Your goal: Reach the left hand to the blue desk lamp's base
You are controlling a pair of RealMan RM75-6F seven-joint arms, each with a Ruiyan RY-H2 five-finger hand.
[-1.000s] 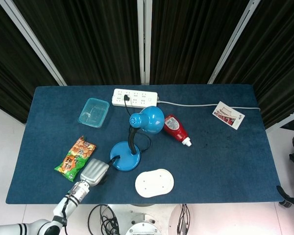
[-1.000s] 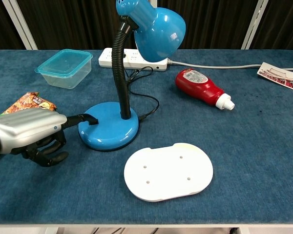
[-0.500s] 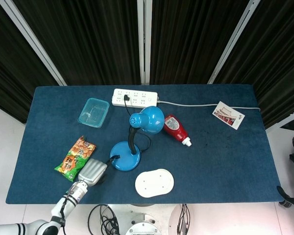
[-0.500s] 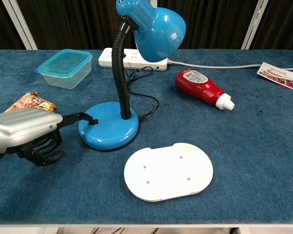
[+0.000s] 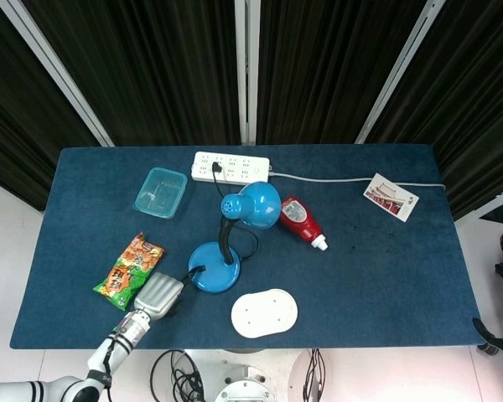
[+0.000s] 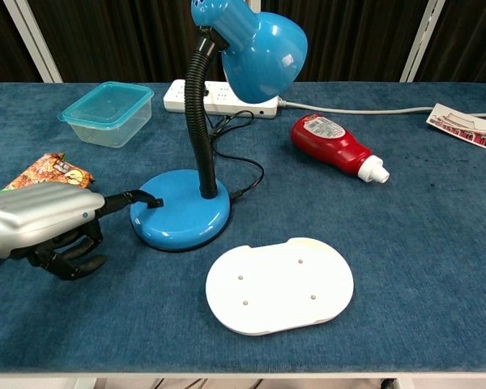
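The blue desk lamp stands left of the table's middle, its round base (image 5: 214, 270) (image 6: 181, 219) on the blue cloth and its shade (image 6: 259, 53) bent over on a black gooseneck. My left hand (image 5: 159, 293) (image 6: 44, 223) lies just left of the base, silver back up. One black finger (image 6: 138, 197) stretches out with its tip at the base's left rim; whether it touches I cannot tell. The other fingers curl under the palm and hold nothing. My right hand shows only in the head view, off the table's right side.
A snack bag (image 5: 130, 270) lies just behind the left hand. In front of the lamp sits a white oval board (image 6: 279, 284). Further off are a red ketchup bottle (image 6: 336, 146), a power strip (image 5: 230, 167), a clear blue container (image 5: 160, 192) and a card (image 5: 391, 197).
My left hand has drifted slightly to the left, drawing the outstretched fingertip a little back along the base's rim. The lamp has not moved.
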